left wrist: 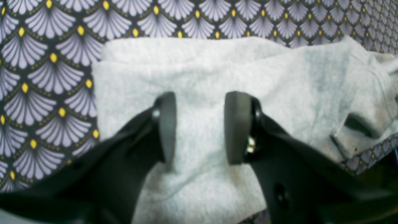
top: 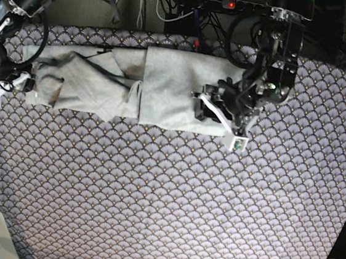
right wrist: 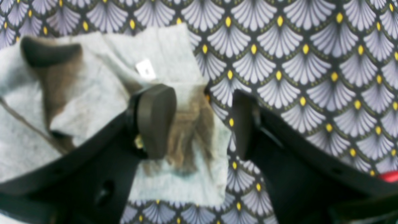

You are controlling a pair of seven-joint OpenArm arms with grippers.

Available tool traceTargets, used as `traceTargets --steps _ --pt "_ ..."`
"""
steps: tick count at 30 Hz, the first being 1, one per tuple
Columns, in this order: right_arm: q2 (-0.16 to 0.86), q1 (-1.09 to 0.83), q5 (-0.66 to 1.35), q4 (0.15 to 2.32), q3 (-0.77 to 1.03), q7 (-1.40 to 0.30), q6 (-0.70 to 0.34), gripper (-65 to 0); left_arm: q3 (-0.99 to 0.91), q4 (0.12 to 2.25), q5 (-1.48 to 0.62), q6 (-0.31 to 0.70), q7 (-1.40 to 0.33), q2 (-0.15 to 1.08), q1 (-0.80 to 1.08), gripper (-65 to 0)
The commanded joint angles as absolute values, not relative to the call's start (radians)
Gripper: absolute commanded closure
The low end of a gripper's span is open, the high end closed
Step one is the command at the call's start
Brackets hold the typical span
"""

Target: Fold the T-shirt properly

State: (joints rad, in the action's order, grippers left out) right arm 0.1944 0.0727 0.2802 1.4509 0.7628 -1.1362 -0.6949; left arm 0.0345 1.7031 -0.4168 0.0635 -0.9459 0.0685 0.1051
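Observation:
The light grey T-shirt (top: 165, 85) lies spread sideways along the back of the table, with a straight fold edge near its middle and a rumpled left part. My left gripper (top: 203, 108) is at the shirt's right end. In the left wrist view it (left wrist: 202, 127) is open, fingers apart just over the grey T-shirt (left wrist: 202, 71). My right gripper (top: 28, 83) is at the shirt's left end. In the right wrist view it (right wrist: 200, 124) is open, with one finger (right wrist: 155, 121) over a crumpled flap of the T-shirt (right wrist: 93, 93) and the other over bare tablecloth.
The scallop-patterned tablecloth (top: 166, 197) covers the whole table. Cables and a power strip with a red light (top: 231, 4) run behind the back edge. A small white label (right wrist: 145, 69) shows on the shirt. A red object (right wrist: 388, 175) peeks in beside the right gripper.

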Motion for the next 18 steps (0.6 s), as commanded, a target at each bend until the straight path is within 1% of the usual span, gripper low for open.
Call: traceTargets --steps 1,6,18 --pt "0.217 0.088 0.289 1.443 0.765 -1.121 -0.698 -34.1 0.033 1.718 -0.427 0.068 -0.934 0.065 0.093 -25.1" --pt "0.245 0.088 0.289 1.362 0.765 -1.089 -0.698 -34.1 0.033 1.718 -0.427 0.068 -0.934 0.064 0.093 -25.1" --pt "0.231 0.088 0.289 1.356 0.737 -1.09 -0.698 -34.1 0.035 1.718 -0.427 0.067 -0.932 0.062 0.091 -25.1"
